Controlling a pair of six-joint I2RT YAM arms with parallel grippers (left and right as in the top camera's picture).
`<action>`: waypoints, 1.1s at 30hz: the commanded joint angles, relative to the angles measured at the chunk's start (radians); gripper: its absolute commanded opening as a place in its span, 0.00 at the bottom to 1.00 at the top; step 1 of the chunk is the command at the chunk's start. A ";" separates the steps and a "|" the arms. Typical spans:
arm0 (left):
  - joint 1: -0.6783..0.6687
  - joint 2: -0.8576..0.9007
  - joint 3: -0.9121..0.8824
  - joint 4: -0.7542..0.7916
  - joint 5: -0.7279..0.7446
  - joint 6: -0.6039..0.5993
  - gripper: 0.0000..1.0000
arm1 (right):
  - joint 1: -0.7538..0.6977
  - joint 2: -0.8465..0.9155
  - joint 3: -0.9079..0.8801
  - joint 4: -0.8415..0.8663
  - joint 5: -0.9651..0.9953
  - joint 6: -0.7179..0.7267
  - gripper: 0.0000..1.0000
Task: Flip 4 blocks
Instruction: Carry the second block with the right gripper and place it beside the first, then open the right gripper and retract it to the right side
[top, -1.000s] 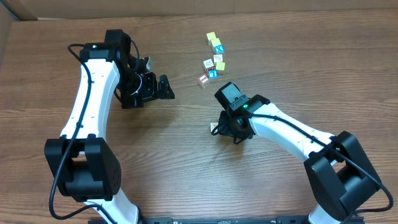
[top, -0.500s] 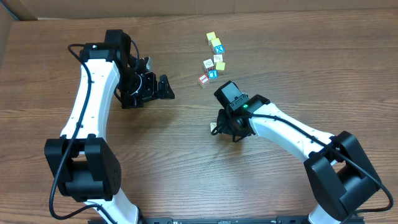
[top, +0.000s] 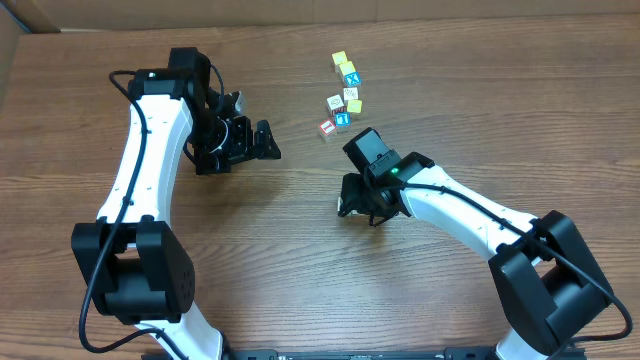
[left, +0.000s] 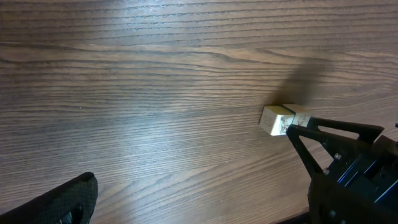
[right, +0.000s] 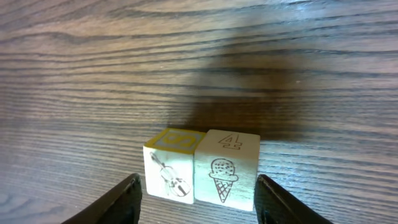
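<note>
Well, two little blocks sit side by side on the wooden table (right: 74, 74), and they touch each other. The violin block (right: 169, 171) has a violin drawn on the side that faces the right wrist camera and a yellow frame on its top. The ice cream block (right: 225, 171) is just to its right in that view, with an ice cream cone on the near side and a 4 on top. Both stand flat on the table, not tipped. The right gripper (right: 198, 186) holds nothing; its fingers are spread, with one finger on each side of the pair. There is a thin gap between one finger and the violin block; the other finger is very close to the ice cream block, and I cannot tell if it touches. The left gripper (top: 252, 125) is well apart from them, over on the left side of the table, with its fingers spread wide and nothing between them. More small cubes (top: 345, 92) sit in a loose bunch on the far side of the table, near the right gripper but apart from it. A red-framed block (top: 326, 127) is at the near end of the bunch and a yellow-topped cube (top: 340, 59) is at the far end
</note>
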 joint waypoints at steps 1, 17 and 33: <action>0.005 0.012 0.017 -0.002 0.007 0.007 1.00 | 0.003 -0.002 -0.002 0.010 -0.017 -0.019 0.61; 0.005 0.012 0.017 -0.002 0.007 0.006 1.00 | -0.077 -0.003 0.125 -0.101 0.062 -0.116 0.79; 0.005 0.012 0.017 -0.002 0.007 0.007 1.00 | -0.501 -0.002 0.216 -0.218 0.089 -0.160 1.00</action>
